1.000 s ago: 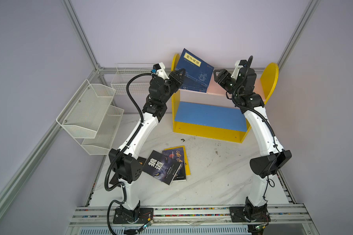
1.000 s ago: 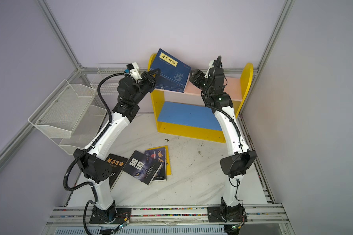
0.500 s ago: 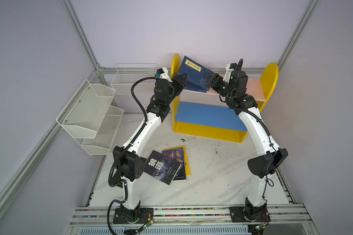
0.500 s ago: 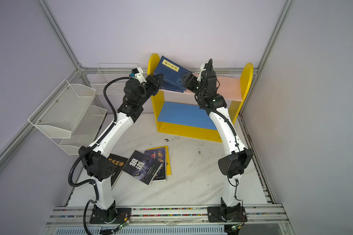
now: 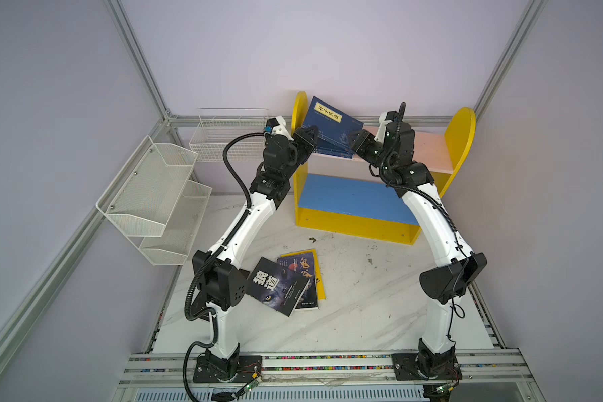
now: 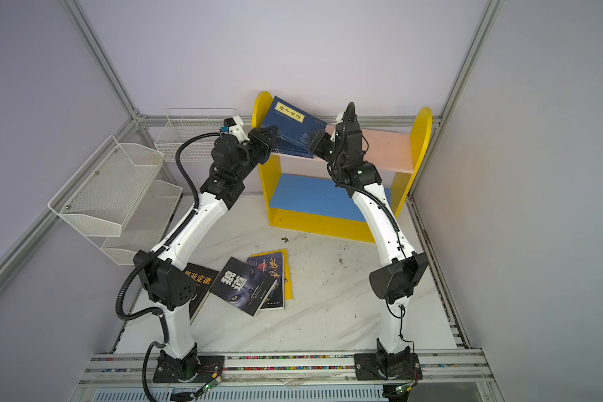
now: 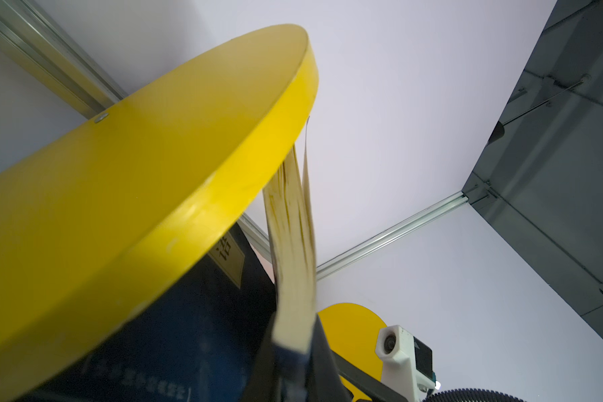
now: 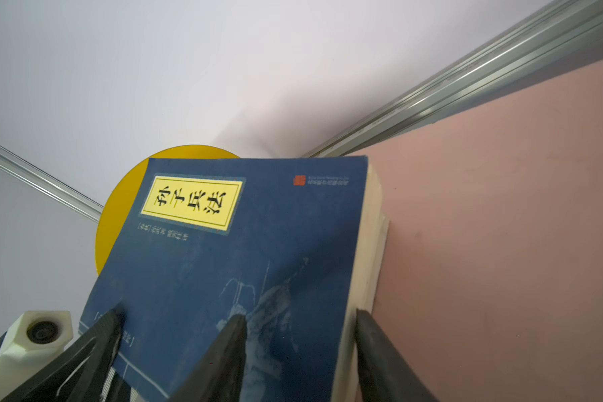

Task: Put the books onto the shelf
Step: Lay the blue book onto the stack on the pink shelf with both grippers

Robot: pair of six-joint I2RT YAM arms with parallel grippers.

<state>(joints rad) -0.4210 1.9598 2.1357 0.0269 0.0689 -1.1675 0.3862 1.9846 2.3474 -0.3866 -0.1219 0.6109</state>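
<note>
Shows a navy book (image 5: 331, 127) tilted against an end panel of the shelf (image 5: 462, 139), lower edge on the pink upper board (image 5: 429, 149), another navy book beneath. Has the left gripper (image 5: 311, 135) clamped tight on its panel-side edge, and the right gripper (image 8: 298, 316) part-way apart astride the opposite page edge, firm hold impossible to tell. Leaves the rest of that board and the blue lower board (image 5: 345, 195) bare. Finds three more books (image 6: 242, 285) overlapped on the table (image 5: 362, 306) before the shelf. Places a mesh rack (image 5: 147, 195) and wire basket (image 5: 223, 139) beside the shelf, nothing visible inside.
</note>
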